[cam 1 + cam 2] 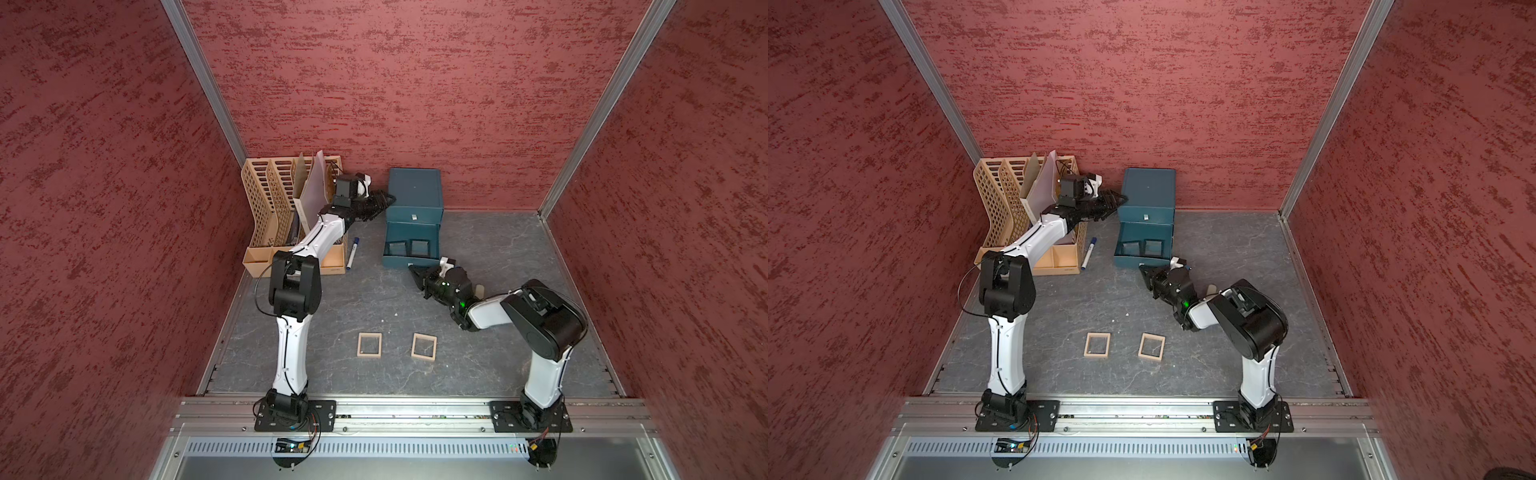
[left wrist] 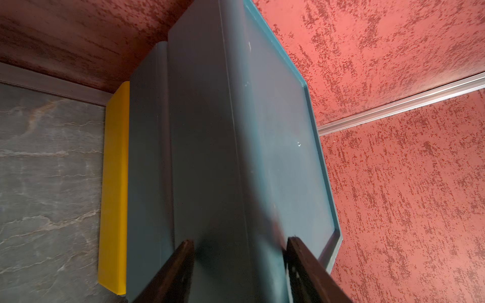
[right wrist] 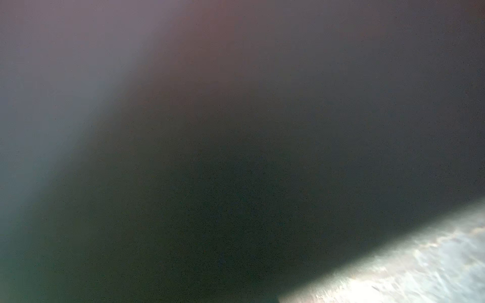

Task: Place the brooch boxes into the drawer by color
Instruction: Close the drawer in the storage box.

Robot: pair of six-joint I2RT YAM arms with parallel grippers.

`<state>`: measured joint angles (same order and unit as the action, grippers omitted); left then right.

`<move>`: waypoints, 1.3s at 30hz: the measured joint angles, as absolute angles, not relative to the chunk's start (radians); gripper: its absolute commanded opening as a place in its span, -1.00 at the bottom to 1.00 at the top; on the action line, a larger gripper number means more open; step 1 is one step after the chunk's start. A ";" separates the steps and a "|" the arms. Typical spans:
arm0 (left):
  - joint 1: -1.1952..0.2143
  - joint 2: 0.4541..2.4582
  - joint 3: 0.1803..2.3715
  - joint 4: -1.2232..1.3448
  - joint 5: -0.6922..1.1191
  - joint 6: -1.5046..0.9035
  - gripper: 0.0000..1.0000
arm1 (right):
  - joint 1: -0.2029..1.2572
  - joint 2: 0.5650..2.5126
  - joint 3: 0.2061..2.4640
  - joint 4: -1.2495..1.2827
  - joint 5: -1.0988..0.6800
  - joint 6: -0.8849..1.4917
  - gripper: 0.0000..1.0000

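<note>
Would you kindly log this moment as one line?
left pincer: open, at chest top edge | right pincer: shut, at open drawer front | two black boxes inside | two pale boxes on table

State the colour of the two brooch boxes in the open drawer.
Black brooch boxes, clearest in a top view.

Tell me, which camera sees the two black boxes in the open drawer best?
The top views: both look down into the open drawer and show the black boxes side by side. The left wrist view shows only the chest from outside; the right wrist view is a dark blur.
</note>
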<state>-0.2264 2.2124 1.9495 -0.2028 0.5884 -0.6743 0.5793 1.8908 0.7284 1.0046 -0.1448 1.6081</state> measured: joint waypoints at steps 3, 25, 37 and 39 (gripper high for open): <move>-0.226 2.212 1.950 -0.203 0.588 -0.674 0.18 | 0.572 1.890 0.744 0.989 -0.140 1.608 -1.00; -0.230 2.212 1.950 -0.203 0.582 -0.672 0.18 | 0.475 1.981 0.972 0.838 -0.178 1.597 -1.00; -0.230 2.212 1.950 -0.204 0.581 -0.672 0.18 | 0.442 2.062 1.121 0.751 -0.188 1.593 -1.00; -0.230 2.212 1.950 -0.204 0.581 -0.672 0.18 | 0.439 2.075 1.140 0.740 -0.188 1.593 -1.00</move>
